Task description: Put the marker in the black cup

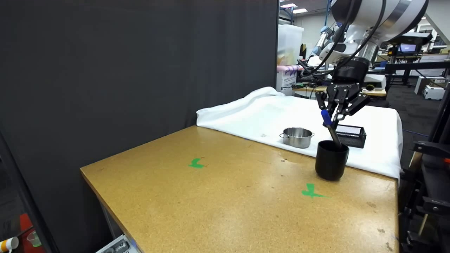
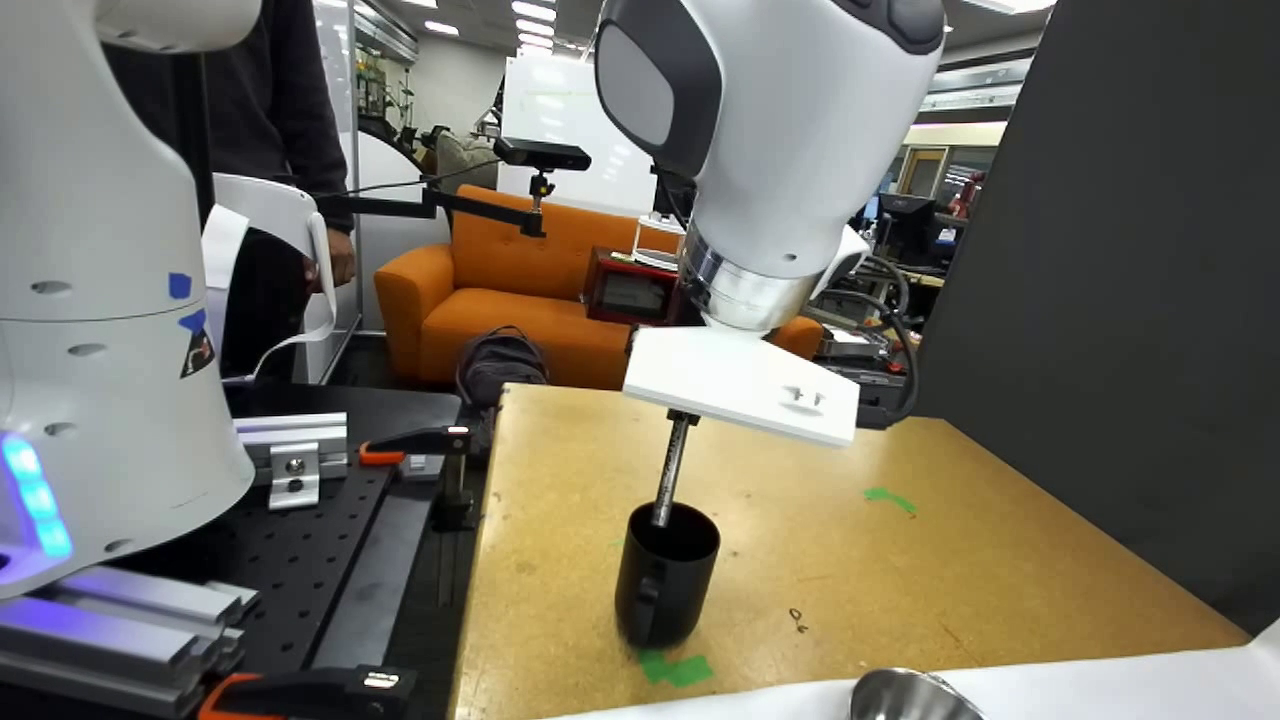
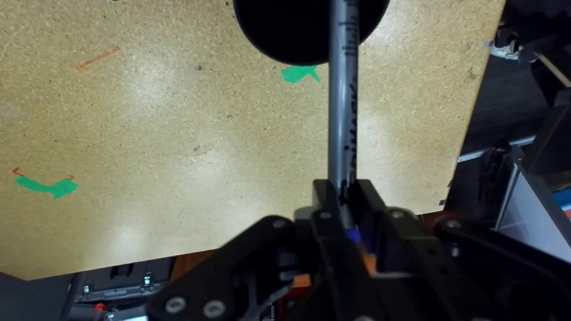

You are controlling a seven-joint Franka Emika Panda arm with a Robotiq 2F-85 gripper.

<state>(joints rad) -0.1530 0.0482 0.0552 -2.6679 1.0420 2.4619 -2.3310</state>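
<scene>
Wrist view, looking down: a speckled tan counter marked with green tape. Both exterior views show a tall dark screen beside it and, along one edge, a white cloth. On the cloth sit a shiny metal pot and a black mesh box. Beyond, in an exterior view, are an orange sofa, a whiteboard and a person in dark clothes. The white arm reaches over the counter, its gripper pointing down and clamped on the marker, close to the blue end. The marker slants, its lower end inside the mouth of the black cup, which stands upright on the counter's bare wood, near the cloth.
</scene>
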